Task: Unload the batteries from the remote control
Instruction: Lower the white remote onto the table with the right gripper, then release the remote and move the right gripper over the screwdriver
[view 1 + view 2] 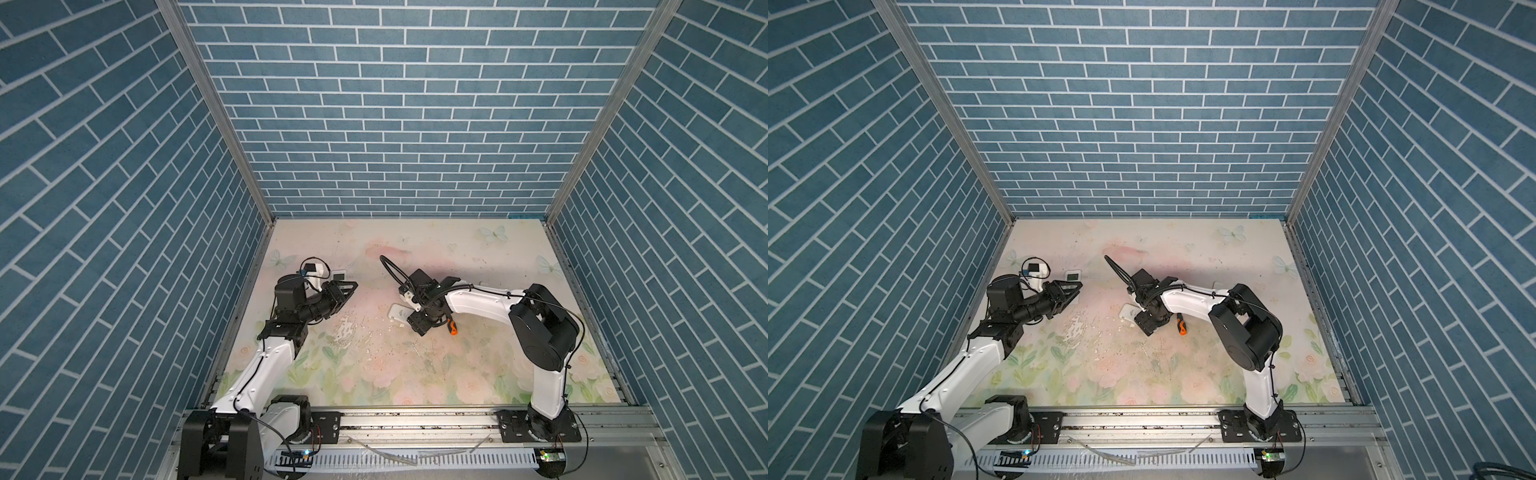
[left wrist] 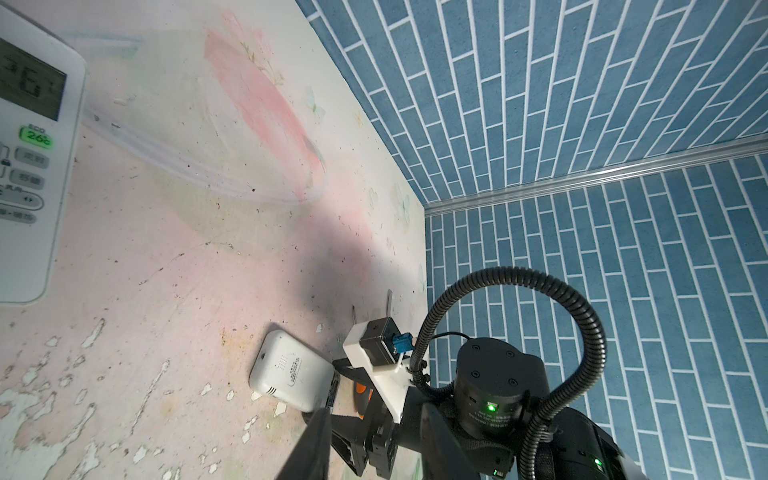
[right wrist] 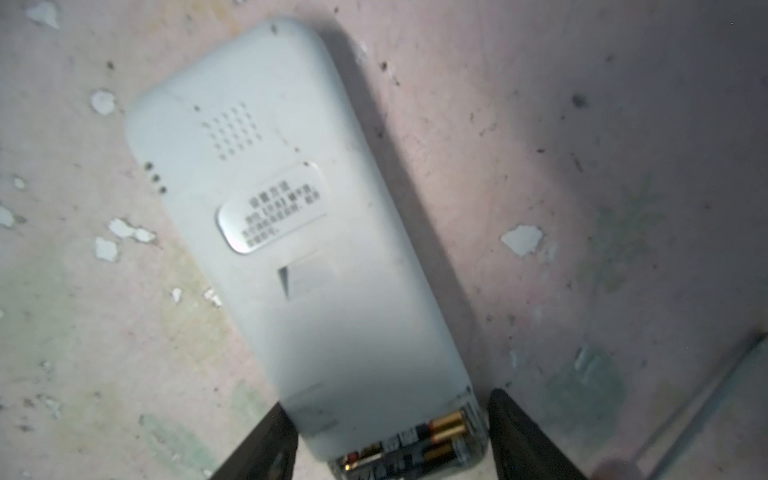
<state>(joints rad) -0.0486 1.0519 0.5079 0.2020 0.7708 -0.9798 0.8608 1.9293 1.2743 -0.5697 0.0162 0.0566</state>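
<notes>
Bright overhead light; top views bowed at edges; right wrist view blurred, remote [image 3: 291,249] casting soft shadow

Blue brick-patterned walls [image 1: 415,124] on three sides, joined by aluminium corner posts [image 1: 216,112]. Below, a floral tabletop [image 1: 457,257] with pale butterflies [image 1: 493,234], and a flaked white patch [image 1: 345,328] near mid-table. Along the near edge, a metal rail [image 1: 415,419]. Soft, even light.
</notes>
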